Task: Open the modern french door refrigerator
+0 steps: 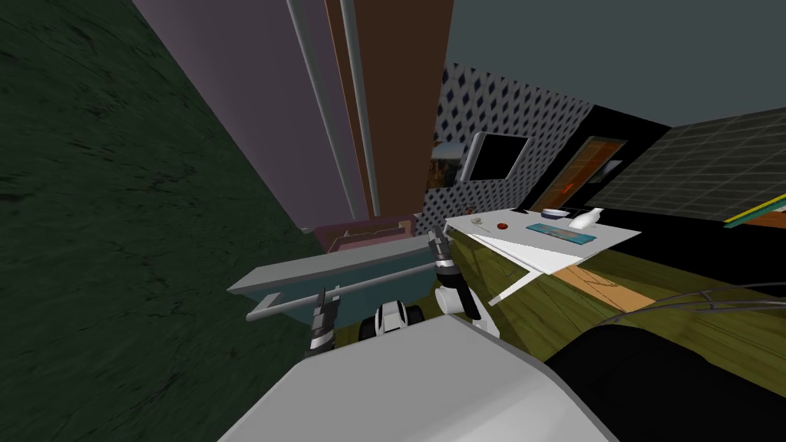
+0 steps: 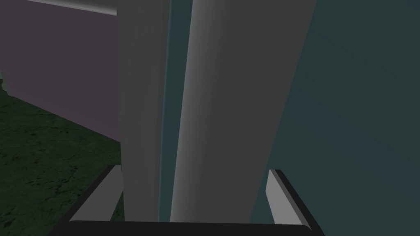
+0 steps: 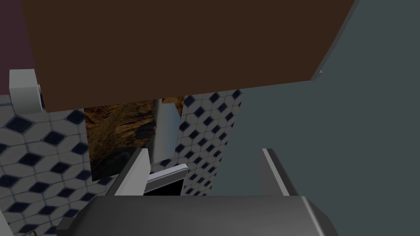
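Left gripper (image 1: 328,295): released, fingers spread to either side of the grey handle (image 2: 221,123) on the lower drawer (image 1: 368,285) of the refrigerator (image 1: 261,115). The drawer stands pulled out. Right gripper (image 1: 437,239): released, raised beside the drawer, clear of it.

We face a tall refrigerator (image 1: 253,115), mauve-grey on one door, brown beside it, with two long grey handles (image 1: 326,115). Its teal-fronted bottom drawer (image 1: 338,270) stands pulled out, a grey bar handle (image 1: 292,305) across it.

Left wrist camera close on handle (image 2: 221,102)
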`<state>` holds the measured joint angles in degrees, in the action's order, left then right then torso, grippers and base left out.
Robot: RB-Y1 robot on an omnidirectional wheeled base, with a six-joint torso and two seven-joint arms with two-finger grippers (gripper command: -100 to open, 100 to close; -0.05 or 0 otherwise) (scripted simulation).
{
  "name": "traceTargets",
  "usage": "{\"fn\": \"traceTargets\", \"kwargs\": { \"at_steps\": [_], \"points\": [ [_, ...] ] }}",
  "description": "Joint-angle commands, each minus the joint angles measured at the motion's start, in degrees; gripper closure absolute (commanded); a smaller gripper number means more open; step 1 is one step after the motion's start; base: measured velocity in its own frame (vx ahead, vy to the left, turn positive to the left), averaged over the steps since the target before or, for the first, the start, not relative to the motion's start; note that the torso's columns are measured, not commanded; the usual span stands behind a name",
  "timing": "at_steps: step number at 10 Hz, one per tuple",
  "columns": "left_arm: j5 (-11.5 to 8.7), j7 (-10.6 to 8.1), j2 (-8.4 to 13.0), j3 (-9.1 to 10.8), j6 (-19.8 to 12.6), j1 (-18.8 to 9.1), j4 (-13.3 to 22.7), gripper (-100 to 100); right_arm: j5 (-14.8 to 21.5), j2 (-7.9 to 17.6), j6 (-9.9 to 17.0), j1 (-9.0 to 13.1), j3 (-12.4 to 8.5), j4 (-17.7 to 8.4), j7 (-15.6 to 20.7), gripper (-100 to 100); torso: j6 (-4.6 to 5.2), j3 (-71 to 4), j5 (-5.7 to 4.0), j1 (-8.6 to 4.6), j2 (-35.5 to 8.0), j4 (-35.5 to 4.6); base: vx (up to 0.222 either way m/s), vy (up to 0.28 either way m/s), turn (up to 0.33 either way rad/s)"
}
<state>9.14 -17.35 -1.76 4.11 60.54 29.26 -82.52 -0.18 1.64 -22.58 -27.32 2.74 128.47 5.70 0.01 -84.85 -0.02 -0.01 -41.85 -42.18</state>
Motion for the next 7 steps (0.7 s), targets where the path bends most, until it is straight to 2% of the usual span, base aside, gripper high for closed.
{"fn": "traceTargets", "kwargs": {
  "at_steps": [1,4,7],
  "points": [
    [0.04,-0.9,0.45,0.05,-4.11,0.27,-4.34,-100,0.0,0.0,0.0,0.0,0.0,0.0,0.0,0,0.01,0.17,-0.01,-0.04,-0.27,-0.08,-0.01,-0.021,-0.004],
    [0.06,-1.92,1.05,0.15,-8.57,0.64,-8.93,-100,0.0,0.0,0.0,0.01,0.0,0.0,0.0,0,-0.04,0.4,-0.08,-0.06,-0.71,-0.27,-0.035,-0.025,-0.007],
    [0.07,-2.26,1.25,0.18,-10.05,0.76,-10.82,-100,0.0,0.0,0.0,0.01,0.0,0.0,0.0,0,-0.09,0.39,-0.35,-0.23,-0.85,-0.56,-0.02,-0.012,-0.002]
  ]
}}
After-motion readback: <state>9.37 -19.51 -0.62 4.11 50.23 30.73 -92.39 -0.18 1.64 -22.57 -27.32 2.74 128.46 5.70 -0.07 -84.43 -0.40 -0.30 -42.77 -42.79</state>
